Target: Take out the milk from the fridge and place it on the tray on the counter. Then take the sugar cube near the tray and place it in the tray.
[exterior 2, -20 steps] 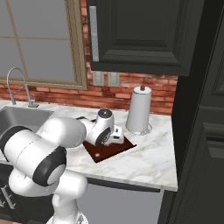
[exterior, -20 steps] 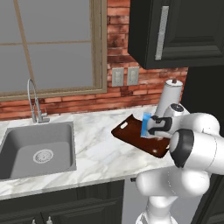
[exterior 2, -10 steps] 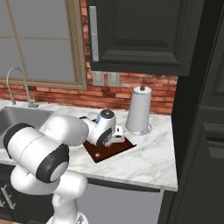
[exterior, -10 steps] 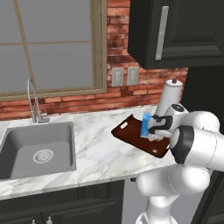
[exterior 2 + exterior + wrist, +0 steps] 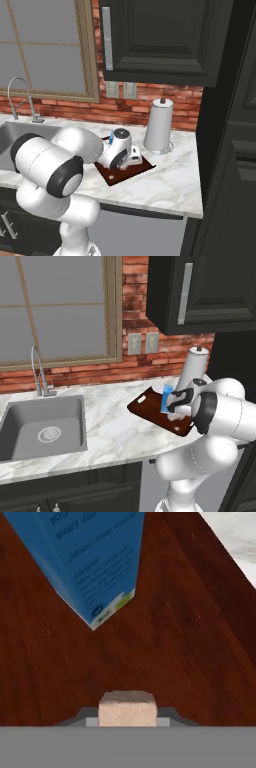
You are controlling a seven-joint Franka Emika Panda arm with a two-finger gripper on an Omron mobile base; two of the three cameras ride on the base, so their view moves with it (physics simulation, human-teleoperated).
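Observation:
The bright-blue milk carton stands upright on the dark reddish-brown tray. My gripper is shut on the small pale tan sugar cube, which sits low over the tray's wood just in front of the carton. In the left base view the milk rises from the tray on the white marble counter, right beside my hand. From the right base view my hand covers most of the tray. The fridge is out of view.
A white paper towel roll stands just behind the tray against the brick wall. The grey sink and its faucet are to the left. Dark wall cabinets hang above, and a tall dark cabinet bounds the counter on the right.
The arm has shifted only slightly over the tray. The gripper stays shut on the sugar cube and the milk has not moved.

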